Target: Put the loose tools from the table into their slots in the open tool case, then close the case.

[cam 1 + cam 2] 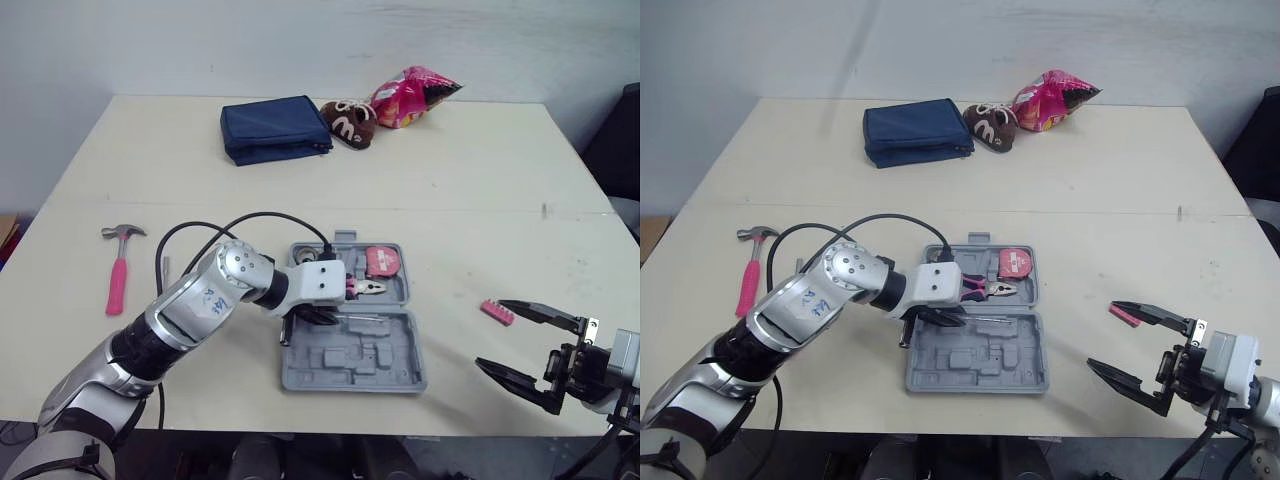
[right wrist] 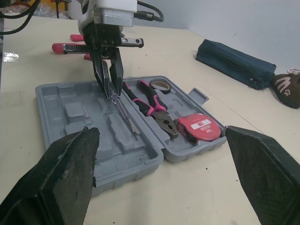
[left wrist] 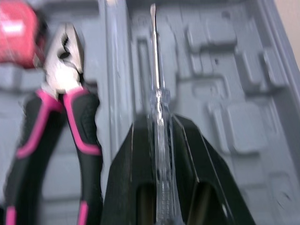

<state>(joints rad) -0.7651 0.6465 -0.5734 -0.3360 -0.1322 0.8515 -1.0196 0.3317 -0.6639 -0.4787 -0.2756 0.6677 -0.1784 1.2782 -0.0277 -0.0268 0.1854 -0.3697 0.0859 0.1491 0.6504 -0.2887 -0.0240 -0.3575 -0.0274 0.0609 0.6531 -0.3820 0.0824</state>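
A white letter "m" stands on the brown shoe point(image 1: 347, 124) at the far side of the counter point(image 1: 480, 190). The red tape measure point(image 2: 199, 127) in the tool case point(image 2: 51, 101) bears a white label whose print is too small to read. The print on the pink snack bag point(image 1: 412, 96) cannot be made out.

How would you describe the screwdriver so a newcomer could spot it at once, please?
Find the open grey tool case near the front edge of the table. The screwdriver is clamped in the left gripper over it, beside the pink-and-black pliers. Unlike them, it is a thin steel shaft with a clear handle.
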